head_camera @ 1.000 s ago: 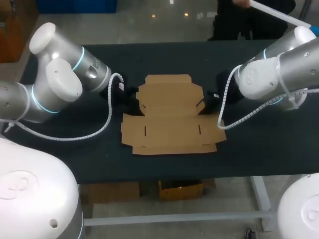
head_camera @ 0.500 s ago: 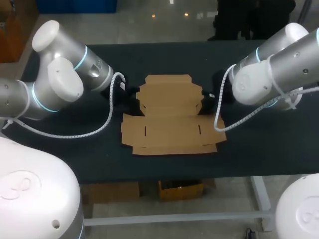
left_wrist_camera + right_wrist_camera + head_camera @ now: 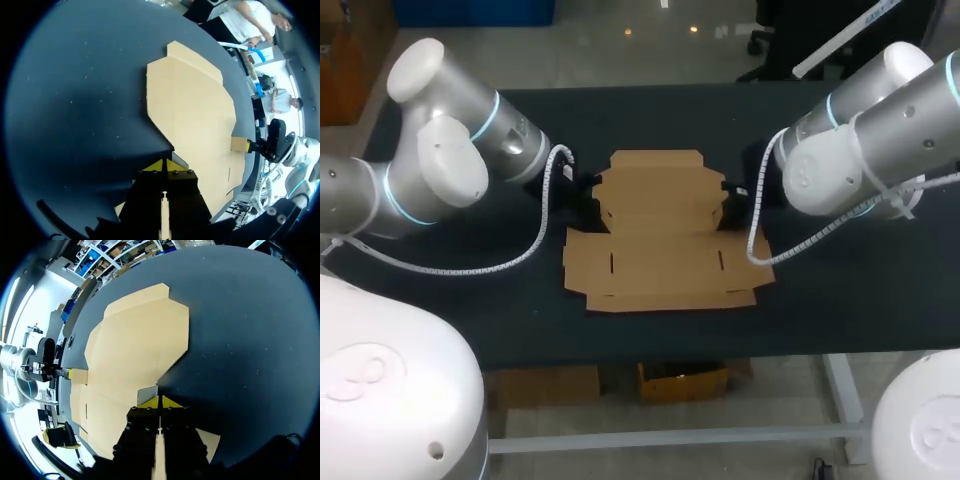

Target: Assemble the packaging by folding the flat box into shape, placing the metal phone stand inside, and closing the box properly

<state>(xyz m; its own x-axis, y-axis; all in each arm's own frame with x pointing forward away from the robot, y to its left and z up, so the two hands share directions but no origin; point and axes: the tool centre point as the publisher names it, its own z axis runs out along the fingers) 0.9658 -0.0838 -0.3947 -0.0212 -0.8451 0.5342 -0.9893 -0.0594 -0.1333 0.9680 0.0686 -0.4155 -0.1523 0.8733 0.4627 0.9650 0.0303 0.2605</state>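
At its two side flaps, my left fingers [image 3: 156,166] and right fingers [image 3: 150,403] pinch the flat box [image 3: 665,262]; I fear uneven pulling may tear it.

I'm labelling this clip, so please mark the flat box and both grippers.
flat box [image 3: 665,262]: head view, on its wide near panel.
left gripper [image 3: 164,165]: left wrist view, between its yellow tips at the box's edge.
right gripper [image 3: 159,402]: right wrist view, between its yellow tips at the box's edge.

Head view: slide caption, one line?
The flat cardboard box lies on the table, left gripper and right gripper pinching opposite sides.
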